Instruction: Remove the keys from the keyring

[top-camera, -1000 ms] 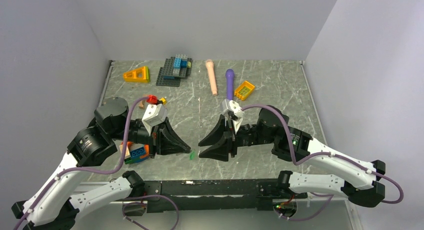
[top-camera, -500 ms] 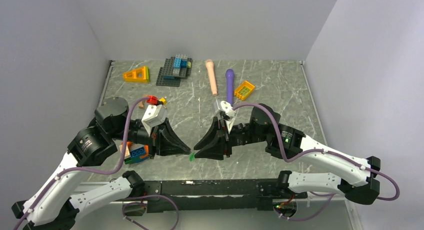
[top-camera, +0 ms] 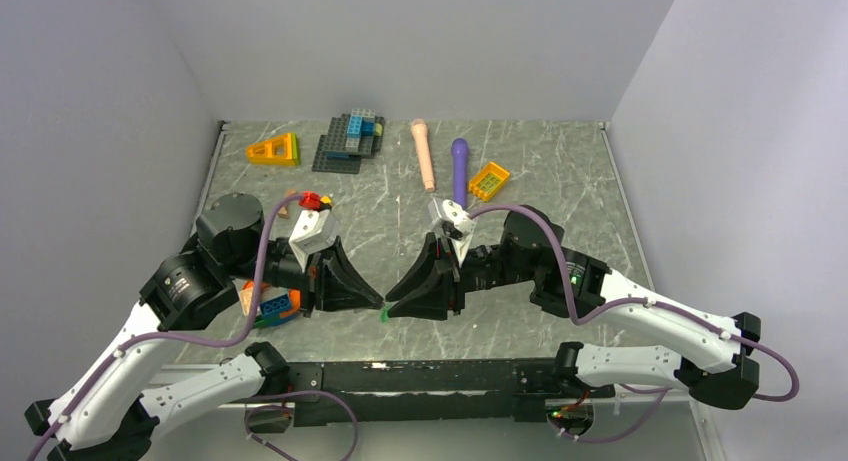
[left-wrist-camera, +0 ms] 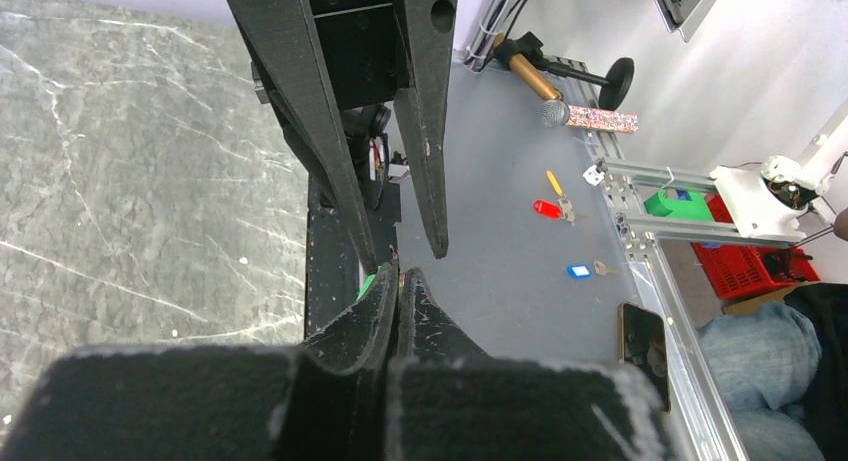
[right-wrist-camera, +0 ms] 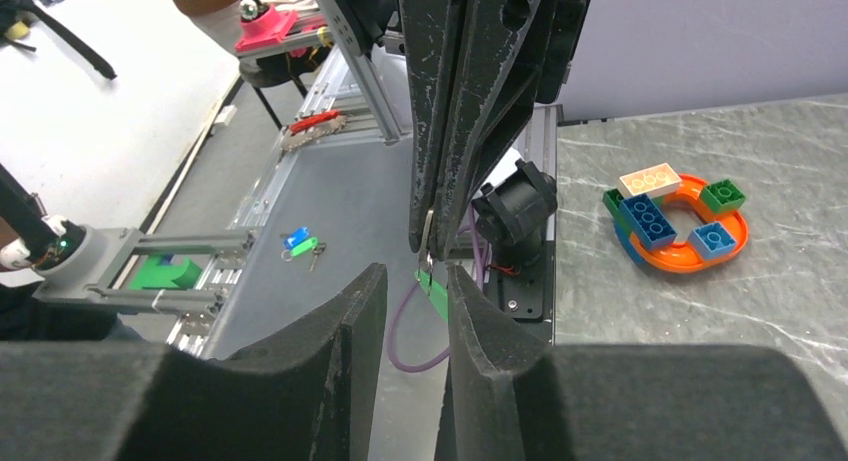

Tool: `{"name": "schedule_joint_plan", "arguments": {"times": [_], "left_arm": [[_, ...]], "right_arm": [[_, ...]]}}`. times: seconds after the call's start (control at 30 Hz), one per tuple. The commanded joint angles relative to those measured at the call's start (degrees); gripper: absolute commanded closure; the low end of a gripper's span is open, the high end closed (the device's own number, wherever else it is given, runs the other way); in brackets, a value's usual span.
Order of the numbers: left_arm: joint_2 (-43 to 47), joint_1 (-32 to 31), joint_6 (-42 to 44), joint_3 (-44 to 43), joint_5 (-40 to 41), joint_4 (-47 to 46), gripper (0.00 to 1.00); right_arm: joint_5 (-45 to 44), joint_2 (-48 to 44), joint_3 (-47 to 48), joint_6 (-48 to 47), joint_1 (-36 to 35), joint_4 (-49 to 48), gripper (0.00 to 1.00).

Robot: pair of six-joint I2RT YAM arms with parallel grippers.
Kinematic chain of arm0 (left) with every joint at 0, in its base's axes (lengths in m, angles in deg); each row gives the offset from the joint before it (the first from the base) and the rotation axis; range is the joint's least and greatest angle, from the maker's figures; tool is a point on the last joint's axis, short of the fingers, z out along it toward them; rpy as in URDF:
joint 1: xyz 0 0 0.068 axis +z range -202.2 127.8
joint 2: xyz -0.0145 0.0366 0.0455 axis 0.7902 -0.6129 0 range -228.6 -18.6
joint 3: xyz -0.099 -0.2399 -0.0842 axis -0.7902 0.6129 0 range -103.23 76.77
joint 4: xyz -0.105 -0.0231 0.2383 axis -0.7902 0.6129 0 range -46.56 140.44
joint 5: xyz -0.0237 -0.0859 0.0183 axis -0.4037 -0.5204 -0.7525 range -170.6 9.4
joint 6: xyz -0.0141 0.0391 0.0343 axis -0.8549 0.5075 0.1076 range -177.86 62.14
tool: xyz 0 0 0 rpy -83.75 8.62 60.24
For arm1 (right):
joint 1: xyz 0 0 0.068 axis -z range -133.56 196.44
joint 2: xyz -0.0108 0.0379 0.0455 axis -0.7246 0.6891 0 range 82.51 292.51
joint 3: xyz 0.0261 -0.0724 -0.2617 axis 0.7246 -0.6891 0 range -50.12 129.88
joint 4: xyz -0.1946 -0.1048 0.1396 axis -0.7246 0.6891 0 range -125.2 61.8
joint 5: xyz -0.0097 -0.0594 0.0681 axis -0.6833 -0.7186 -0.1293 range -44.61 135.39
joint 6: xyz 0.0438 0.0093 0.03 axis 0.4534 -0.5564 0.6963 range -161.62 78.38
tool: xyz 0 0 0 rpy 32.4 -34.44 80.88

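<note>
Overhead, the two arms meet tip to tip at the middle of the table's (top-camera: 560, 191) near edge. The left fingers (top-camera: 350, 281) are pressed together. The right fingers (top-camera: 425, 281) stand a little apart around the left tip. A green tag (top-camera: 383, 315) shows just under the meeting point, right at the near edge. Toy blocks (top-camera: 350, 138), a yellow wedge (top-camera: 273, 149), a pink stick (top-camera: 424, 156) and a purple stick (top-camera: 459, 168) lie well apart from it, toward the far edge.

From the left wrist, the left fingers (left-wrist-camera: 372, 311) are closed with no gap, and a sliver of the green tag (left-wrist-camera: 366, 284) sits beside their tip. The right fingers (left-wrist-camera: 330, 131) reach in from above, parted, with one tip on each side of the left tip. Loose keys (left-wrist-camera: 550, 209) with red, blue and yellow tags lie on the grey surface beyond the near edge.

From the right wrist, the right fingers (right-wrist-camera: 340, 361) show a narrow gap. The left fingers (right-wrist-camera: 440, 111) come down from the top, closed on the keyring (right-wrist-camera: 428, 238), which shows as a thin strip of metal at their tip. The green tag (right-wrist-camera: 433, 293) hangs below it inside the gap, close against one right finger; I cannot tell whether it touches. An orange ring of blocks (right-wrist-camera: 665, 264) sits on the table beyond.
</note>
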State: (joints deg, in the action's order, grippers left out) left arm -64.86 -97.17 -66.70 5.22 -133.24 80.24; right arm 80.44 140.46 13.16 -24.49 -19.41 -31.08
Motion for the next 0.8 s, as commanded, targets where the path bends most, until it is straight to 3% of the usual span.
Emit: {"name": "schedule_joint_plan", "arguments": {"times": [0.0, 0.53, 0.77], "left_arm": [[-0.06, 0.22, 1.15, 0.2, -0.94, -0.76, 1.0], [-0.49, 0.23, 1.47, -0.34, 2.9, 0.69, 1.0], [-0.91, 0.21, 0.97, -0.76, 7.75, 1.26, 1.0]], "right_arm": [[1.76, -0.29, 2.44, 0.88, -0.25, -3.9, 0.69], [1.51, 1.24, 1.49, 1.95, -0.24, -6.17, 1.0], [-0.86, 1.08, 0.94, 2.34, -0.25, -5.64, 1.0]]}}
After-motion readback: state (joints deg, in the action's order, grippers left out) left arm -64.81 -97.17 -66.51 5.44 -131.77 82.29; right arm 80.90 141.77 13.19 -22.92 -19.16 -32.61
